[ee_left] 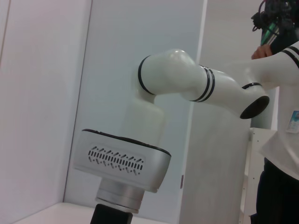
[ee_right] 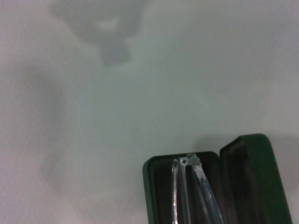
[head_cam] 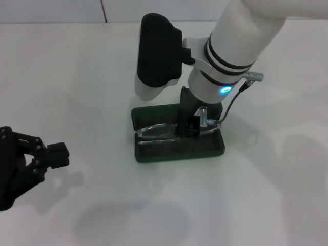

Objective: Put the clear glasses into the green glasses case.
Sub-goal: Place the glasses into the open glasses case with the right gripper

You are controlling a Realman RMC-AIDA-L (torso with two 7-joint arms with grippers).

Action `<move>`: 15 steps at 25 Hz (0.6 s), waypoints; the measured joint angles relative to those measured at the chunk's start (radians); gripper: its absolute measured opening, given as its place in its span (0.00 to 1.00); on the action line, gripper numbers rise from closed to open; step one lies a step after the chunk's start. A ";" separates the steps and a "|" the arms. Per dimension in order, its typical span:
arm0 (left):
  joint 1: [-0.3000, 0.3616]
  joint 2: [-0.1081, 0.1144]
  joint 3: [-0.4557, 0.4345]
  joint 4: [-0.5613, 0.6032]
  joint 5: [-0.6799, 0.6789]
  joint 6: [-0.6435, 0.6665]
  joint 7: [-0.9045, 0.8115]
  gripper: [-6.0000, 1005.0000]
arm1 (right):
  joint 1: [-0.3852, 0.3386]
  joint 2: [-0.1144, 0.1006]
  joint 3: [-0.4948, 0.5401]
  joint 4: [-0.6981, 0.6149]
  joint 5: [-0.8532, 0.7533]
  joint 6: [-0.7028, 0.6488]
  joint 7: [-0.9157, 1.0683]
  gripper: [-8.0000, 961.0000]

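The green glasses case (head_cam: 179,152) lies open on the white table in the head view, its lid (head_cam: 154,114) folded back toward the far side. The clear glasses (head_cam: 156,131) rest inside its dark lining, one temple tip sticking out at the right end. My right gripper (head_cam: 188,128) reaches straight down into the case and is shut on the glasses near their middle. The right wrist view shows the case (ee_right: 254,154) with the glasses' temples (ee_right: 187,186) inside it. Near the table's front left, my left gripper (head_cam: 59,155) sits parked and shut.
White table (head_cam: 266,205) lies all around the case. The left wrist view looks away from the table at my right arm's upper links (ee_left: 177,79) and a person (ee_left: 280,140) at the edge.
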 joint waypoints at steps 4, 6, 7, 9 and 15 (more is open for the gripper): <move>-0.004 -0.002 -0.004 -0.001 0.006 -0.001 0.000 0.08 | 0.000 0.000 -0.005 -0.001 -0.002 0.000 0.001 0.13; -0.006 -0.002 -0.005 -0.001 0.007 -0.001 0.000 0.08 | 0.000 0.000 -0.005 -0.002 -0.002 0.001 0.001 0.13; -0.008 -0.002 -0.005 -0.001 0.007 -0.001 0.000 0.08 | 0.000 0.000 -0.006 -0.002 -0.002 0.001 0.001 0.13; -0.009 -0.002 -0.005 -0.001 0.007 -0.002 0.000 0.08 | 0.000 0.000 -0.006 -0.003 -0.002 0.001 0.001 0.13; -0.011 -0.002 -0.006 -0.001 0.003 -0.005 0.001 0.08 | -0.002 0.000 -0.008 -0.005 -0.002 -0.003 0.002 0.13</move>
